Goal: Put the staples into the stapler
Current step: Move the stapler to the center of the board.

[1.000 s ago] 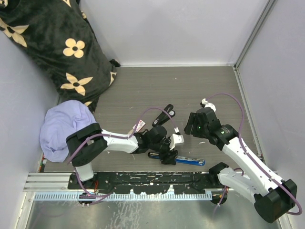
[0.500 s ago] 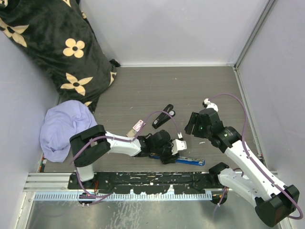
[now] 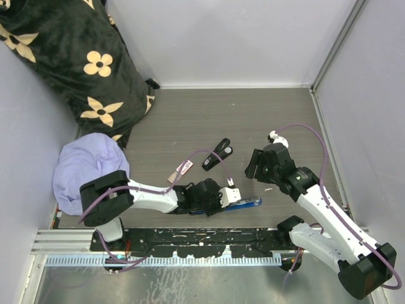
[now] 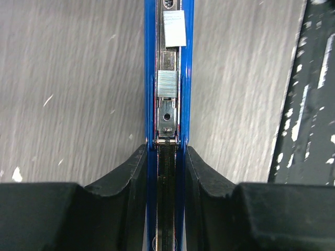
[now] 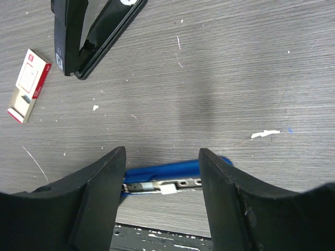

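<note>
lying low, the left fingers [image 4: 124, 175] pinch the blue stapler [image 4: 151, 78]

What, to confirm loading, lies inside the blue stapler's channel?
A ribbed strip, likely staples, sits beyond the metal pusher; a white slip covers the channel farther along the blue stapler.

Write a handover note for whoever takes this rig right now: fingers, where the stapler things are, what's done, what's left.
Left gripper: fingers against both sides of the blue stapler, which lies open on the table near the arm bases.
Right gripper: open, empty, hovering over the table just beyond the blue stapler.
Staples box: flat on the table beside the black stapler, clear of both grippers.
Done: a short silvery strip, apparently staples, sits in the blue stapler's channel.
Left: probably seat the strip and close the stapler.
</note>
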You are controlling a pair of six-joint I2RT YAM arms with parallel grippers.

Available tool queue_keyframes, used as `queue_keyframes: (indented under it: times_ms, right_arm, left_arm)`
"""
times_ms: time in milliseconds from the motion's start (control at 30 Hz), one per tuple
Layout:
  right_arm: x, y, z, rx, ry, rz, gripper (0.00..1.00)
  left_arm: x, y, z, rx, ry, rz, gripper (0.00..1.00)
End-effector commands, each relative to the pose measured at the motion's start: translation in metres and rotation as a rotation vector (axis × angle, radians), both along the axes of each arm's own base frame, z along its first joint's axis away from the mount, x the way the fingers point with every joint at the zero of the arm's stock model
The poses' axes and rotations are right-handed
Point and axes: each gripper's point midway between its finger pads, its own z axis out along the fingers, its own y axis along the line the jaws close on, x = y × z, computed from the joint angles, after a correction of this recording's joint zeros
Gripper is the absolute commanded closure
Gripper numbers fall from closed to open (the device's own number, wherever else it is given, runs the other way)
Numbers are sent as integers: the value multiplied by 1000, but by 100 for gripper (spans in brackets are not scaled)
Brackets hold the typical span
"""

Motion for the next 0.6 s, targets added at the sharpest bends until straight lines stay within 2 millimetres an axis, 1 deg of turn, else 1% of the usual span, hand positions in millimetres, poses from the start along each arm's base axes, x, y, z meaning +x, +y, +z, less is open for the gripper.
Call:
queue_keyframes:
  times_ms: [0, 100, 167, 233, 300, 433, 567]
  right_arm:
    - [7, 6, -1, -5, -6, 36, 38]
    - [4, 13, -14, -23, 53, 101, 42]
    - [-1, 22, -21, -17, 90, 162, 47]
    - [-4, 34, -21, -3, 85, 226, 49]
    - [-8, 45, -19, 19, 76, 280, 49]
    - [-13, 62, -17, 32, 52, 360, 49]
    - [-13, 78, -20, 7, 41, 392, 51]
  left_arm:
    - [25, 27, 13, 20, -84, 175, 82]
    - [29, 48, 13, 59, -92, 250, 82]
    - [31, 59, 14, 70, -86, 296, 82]
    - [31, 67, 13, 79, -73, 320, 83]
    - [32, 72, 10, 84, -44, 335, 82]
    - [31, 74, 4, 75, 7, 344, 78]
    - [30, 75, 0, 72, 25, 346, 74]
